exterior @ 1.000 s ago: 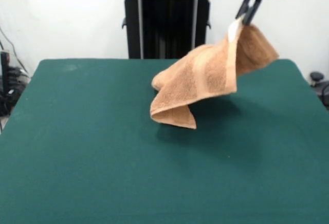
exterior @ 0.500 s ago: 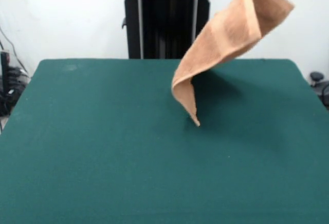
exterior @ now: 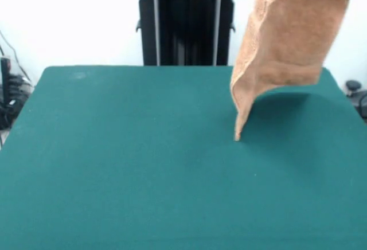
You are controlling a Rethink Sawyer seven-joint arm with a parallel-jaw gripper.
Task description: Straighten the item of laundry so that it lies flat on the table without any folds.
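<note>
The item of laundry [exterior: 289, 38], a light-brown terry towel, hangs from above the picture's top edge at the upper right. It drapes down in a loose vertical sheet with one side curled. Its lowest corner [exterior: 237, 138] reaches down to the table [exterior: 114, 164], which is covered in dark green cloth; I cannot tell whether the corner touches it. The towel's top, and whatever holds it, are cut off by the top edge. The gripper does not show in the front view.
The black pedestal with a red top [exterior: 186, 20] stands behind the table's far edge. Cables [exterior: 8, 95] lie off the table's left side, and a dark object [exterior: 355, 89] sits beyond its right edge.
The towel has risen and swung to the right, from being held low over the table to hanging nearly free. The gripper that pinched its corner has gone up out of the picture.
</note>
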